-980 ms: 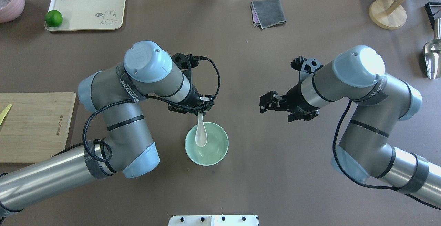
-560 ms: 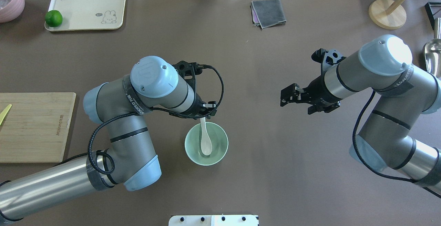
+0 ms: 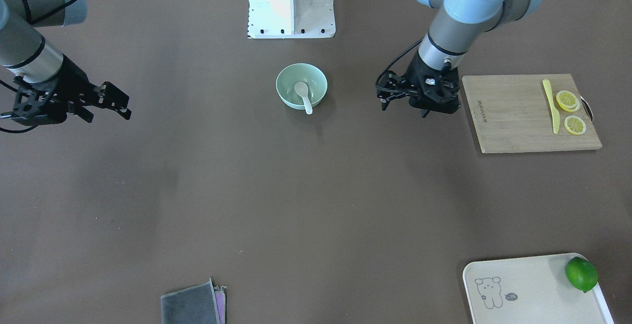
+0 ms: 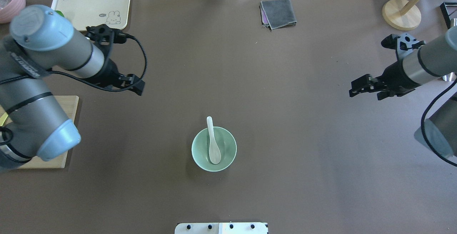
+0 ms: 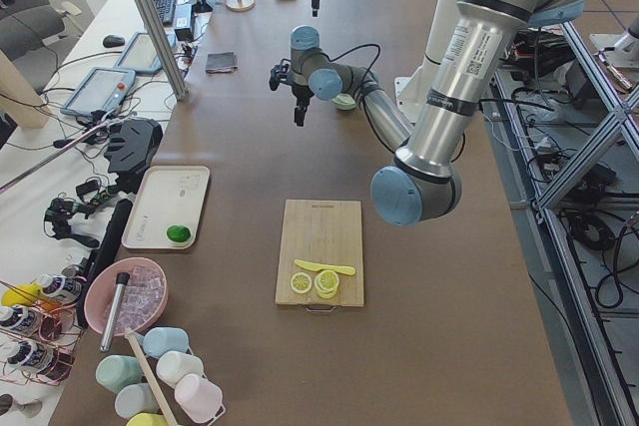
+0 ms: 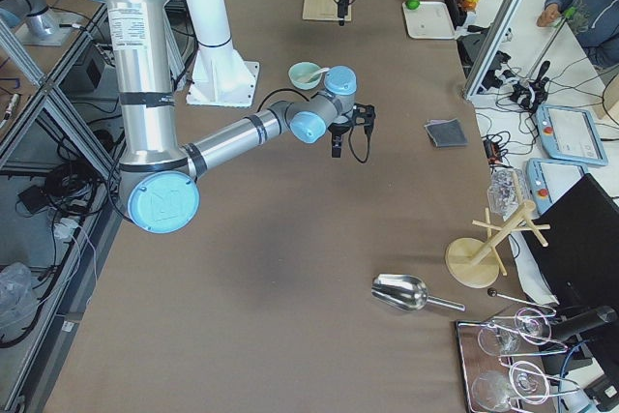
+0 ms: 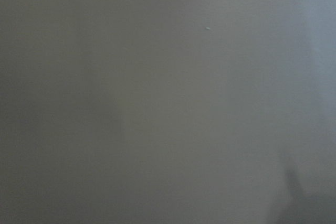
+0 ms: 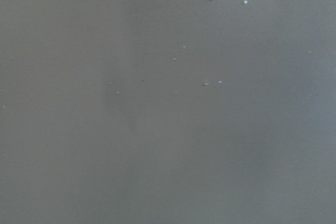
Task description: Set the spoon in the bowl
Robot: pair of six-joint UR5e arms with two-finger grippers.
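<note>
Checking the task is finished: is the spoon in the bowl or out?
In: the spoon rests scoop-first inside the bowl, handle over the rim, nothing holding it.

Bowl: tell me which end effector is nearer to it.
Left. The left end effector hangs beyond the bowl, toward the robot's left. The right end effector is much farther off, toward the robot's right.

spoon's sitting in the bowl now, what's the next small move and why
Probably just park both arms: the spoon rests with its scoop in the bowl, handle over the rim, and the left gripper and right gripper hang well away, empty.
</note>
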